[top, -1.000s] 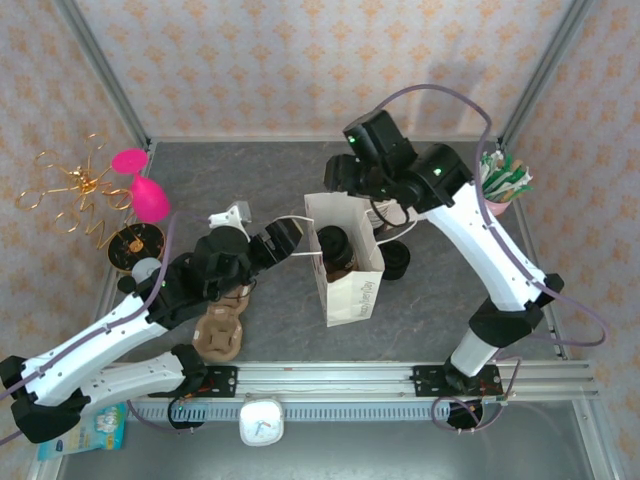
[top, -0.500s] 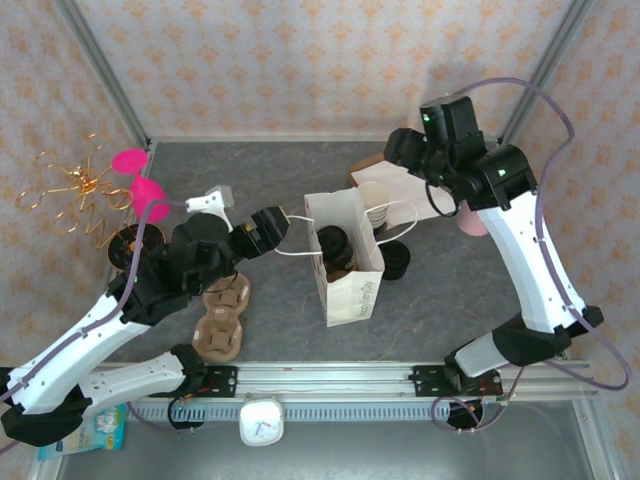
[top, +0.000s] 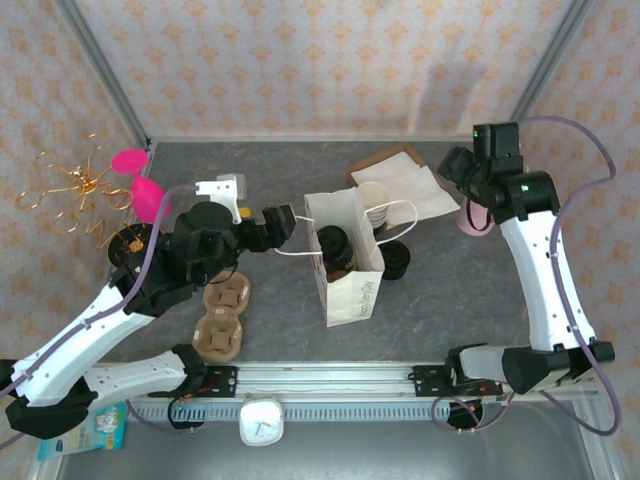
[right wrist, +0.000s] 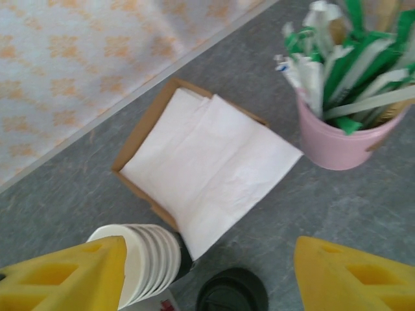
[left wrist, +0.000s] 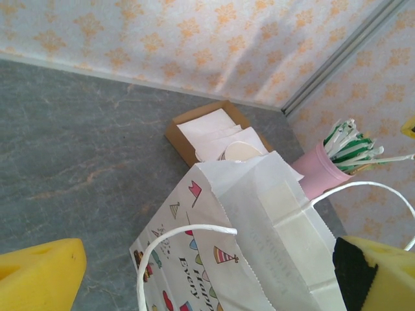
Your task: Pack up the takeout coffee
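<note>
Packing looks only partly done: the coffee [top: 333, 243] sits inside the bag [top: 352, 290]. The left tool [left wrist: 211, 269] and right tool [right wrist: 211, 278] gape wide, empty (next, probably the right one reaching for the straws).

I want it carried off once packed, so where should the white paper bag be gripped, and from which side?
By its white cord handles, from above. The paper bag stands upright with its mouth open, and one loop arches out on each side, free to pinch. The thin paper walls would probably crumple under a side squeeze.
</note>
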Controlling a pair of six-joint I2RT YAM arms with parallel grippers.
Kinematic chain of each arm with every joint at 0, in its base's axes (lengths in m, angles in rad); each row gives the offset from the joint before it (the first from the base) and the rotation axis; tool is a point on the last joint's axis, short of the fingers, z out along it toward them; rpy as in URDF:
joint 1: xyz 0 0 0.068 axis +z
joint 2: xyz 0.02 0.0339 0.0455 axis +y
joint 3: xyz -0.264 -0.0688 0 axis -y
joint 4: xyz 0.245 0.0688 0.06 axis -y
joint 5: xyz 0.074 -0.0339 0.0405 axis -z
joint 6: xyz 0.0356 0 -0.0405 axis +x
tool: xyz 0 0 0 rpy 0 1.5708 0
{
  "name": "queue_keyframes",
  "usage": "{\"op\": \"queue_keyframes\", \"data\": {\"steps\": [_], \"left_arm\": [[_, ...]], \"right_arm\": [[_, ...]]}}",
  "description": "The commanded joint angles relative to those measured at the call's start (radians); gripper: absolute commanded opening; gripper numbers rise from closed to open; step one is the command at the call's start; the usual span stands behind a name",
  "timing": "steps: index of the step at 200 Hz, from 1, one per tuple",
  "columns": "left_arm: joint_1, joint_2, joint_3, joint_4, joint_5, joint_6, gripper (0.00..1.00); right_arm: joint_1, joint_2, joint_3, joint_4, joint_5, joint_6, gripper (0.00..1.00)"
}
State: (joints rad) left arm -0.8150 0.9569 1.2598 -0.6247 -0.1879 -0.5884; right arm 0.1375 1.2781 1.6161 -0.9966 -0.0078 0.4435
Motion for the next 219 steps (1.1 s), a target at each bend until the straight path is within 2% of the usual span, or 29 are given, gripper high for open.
{"op": "queue_keyframes", "data": {"steps": [1, 36, 74, 142, 163, 186, 219], "left_arm": [[0.010, 0.024, 0.044, 0.051, 0.003, 0.109, 0.99], [0.010, 0.071, 0.074, 0.086, 0.033, 0.169, 0.99], [0.011, 0.110, 0.085, 0.123, 0.061, 0.206, 0.99], [0.011, 0.173, 0.102, 0.164, 0.081, 0.246, 0.99], [0.011, 0.184, 0.101, 0.170, 0.085, 0.245, 0.99], [0.011, 0.186, 0.096, 0.180, 0.082, 0.245, 0.99], [0.012, 0.186, 0.090, 0.191, 0.078, 0.251, 0.99]], "right_arm": [[-0.056, -0.050, -0.044, 0.028, 0.026, -0.033, 0.69], [-0.174, -0.080, -0.139, 0.041, 0.019, -0.059, 0.72], [-0.272, -0.056, -0.160, 0.070, 0.026, -0.099, 0.73], [-0.320, 0.138, -0.052, 0.052, 0.023, -0.175, 0.65], [-0.331, 0.154, -0.021, 0.065, 0.068, -0.193, 0.64], [-0.369, 0.168, -0.001, 0.061, 0.046, -0.205, 0.62], [-0.380, 0.186, 0.032, 0.062, 0.056, -0.231, 0.55]]}}
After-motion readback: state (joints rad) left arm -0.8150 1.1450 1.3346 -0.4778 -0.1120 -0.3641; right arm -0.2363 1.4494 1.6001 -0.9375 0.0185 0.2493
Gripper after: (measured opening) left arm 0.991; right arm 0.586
